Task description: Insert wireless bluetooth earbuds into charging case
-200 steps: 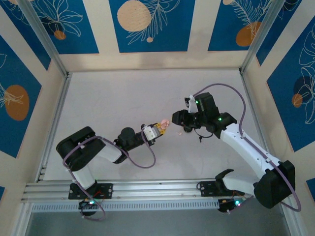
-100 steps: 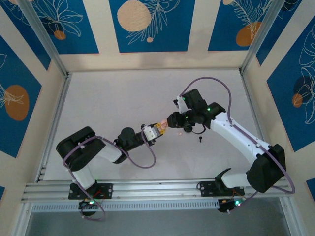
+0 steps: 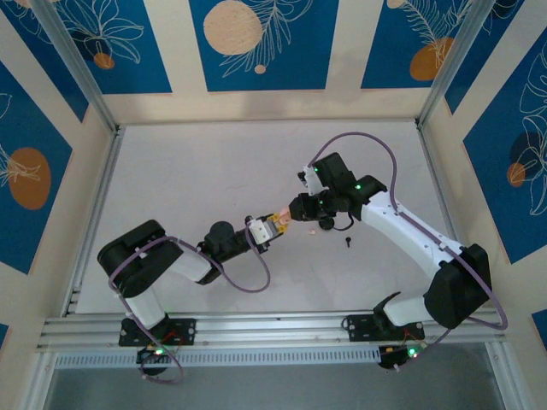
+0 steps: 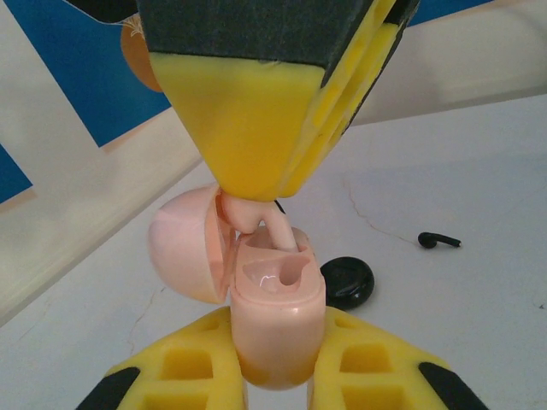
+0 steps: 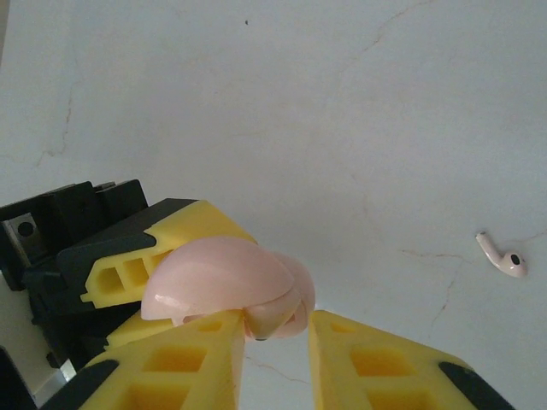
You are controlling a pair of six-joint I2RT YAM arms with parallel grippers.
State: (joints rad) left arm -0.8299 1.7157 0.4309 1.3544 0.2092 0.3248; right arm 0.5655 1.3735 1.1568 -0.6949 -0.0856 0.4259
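We see the left gripper (image 4: 275, 367) clamped on the pink charging case (image 4: 278, 312). It holds the case off the table (image 3: 197, 171), about midway across and a bit nearer the near edge. The case mouth faces up, and the lid (image 4: 184, 248) is swung open to one side.

The right gripper (image 5: 278, 342) meets the case from above, tips pinched on a small pink earbud (image 4: 255, 222). We read it as an earbud, since the yellow tips partly hide it.

Key relation: the earbud sits right over the case's wells with its stem pointing down into the mouth. Its long axis roughly matches the well, with a slight tilt. We judge the right arm does the insert and the left only steadies.

Loose on the table:
- a pale earbud (image 5: 502, 256) just right of the case
- a black earbud (image 4: 438, 241) further toward the right edge
- a black disc (image 4: 346, 282) near the case
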